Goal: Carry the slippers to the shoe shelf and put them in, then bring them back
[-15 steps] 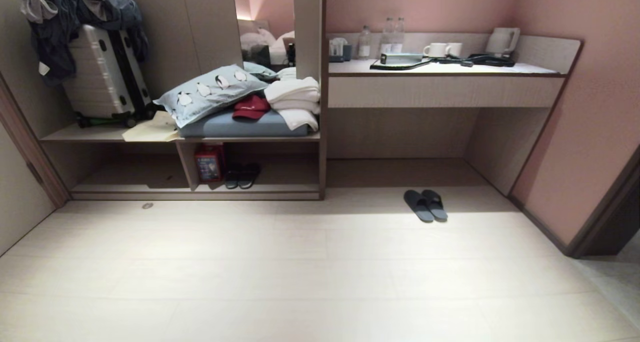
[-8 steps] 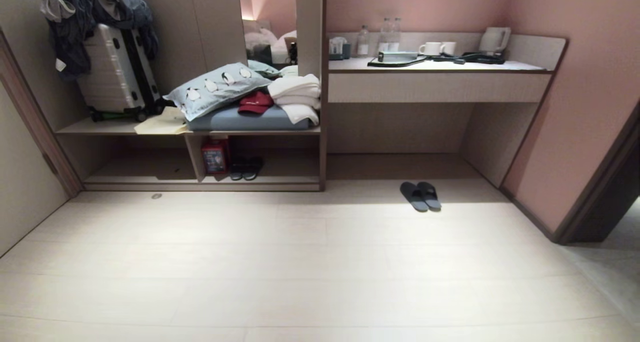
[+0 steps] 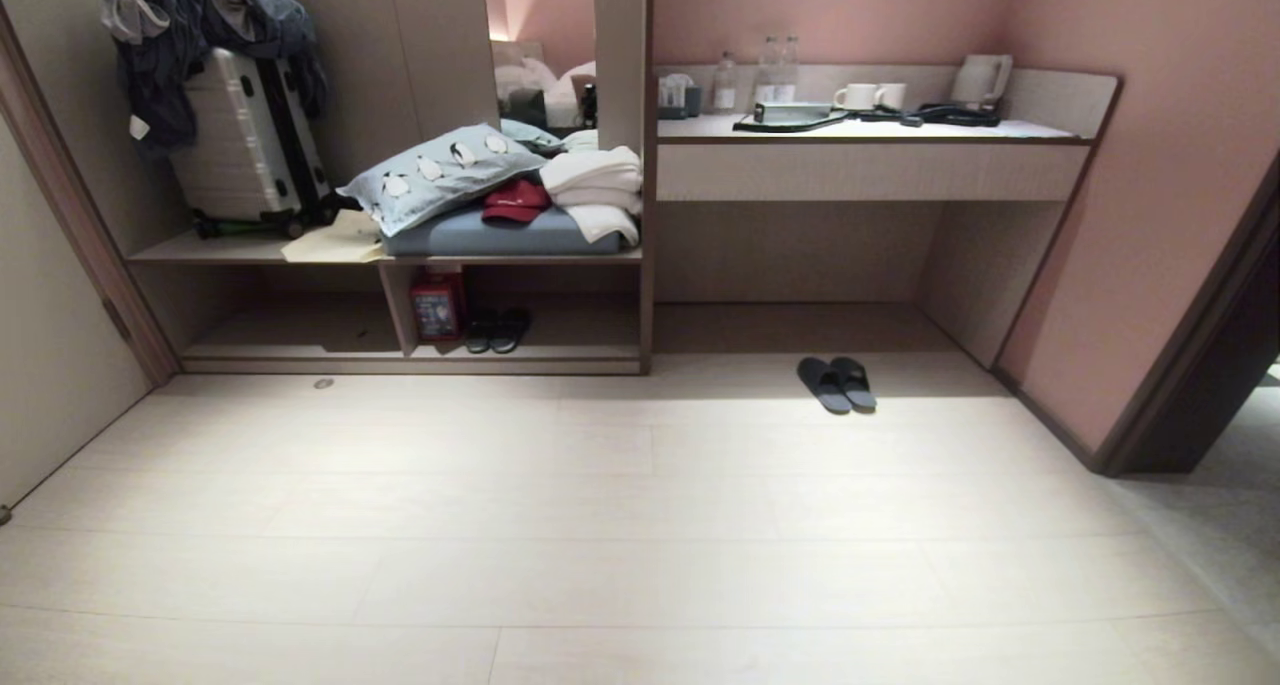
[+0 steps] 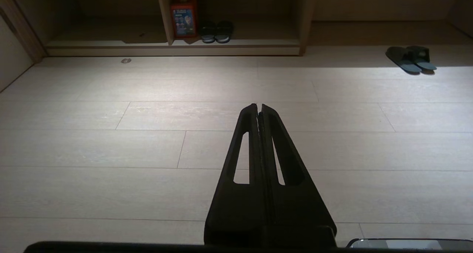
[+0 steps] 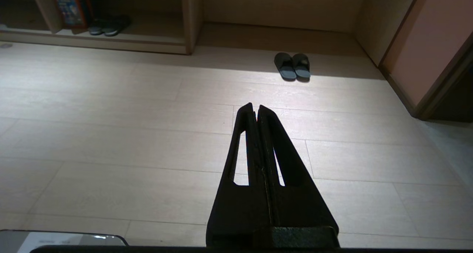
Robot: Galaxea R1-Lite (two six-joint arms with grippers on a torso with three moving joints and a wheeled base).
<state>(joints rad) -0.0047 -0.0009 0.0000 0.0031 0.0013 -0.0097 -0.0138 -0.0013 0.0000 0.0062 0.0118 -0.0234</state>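
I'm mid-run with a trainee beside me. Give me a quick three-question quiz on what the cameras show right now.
1. True or false: the grey-blue slippers already lie inside the shoe shelf.
2. What stands just beside the black pair in the shelf? A) a red box B) a kettle C) a suitcase
3. Fill in: the left gripper and the right gripper are both ____ and hold nothing.

Key
1. False: they lie side by side on the floor in front of the space under the desk.
2. A: the red box.
3. Shut.
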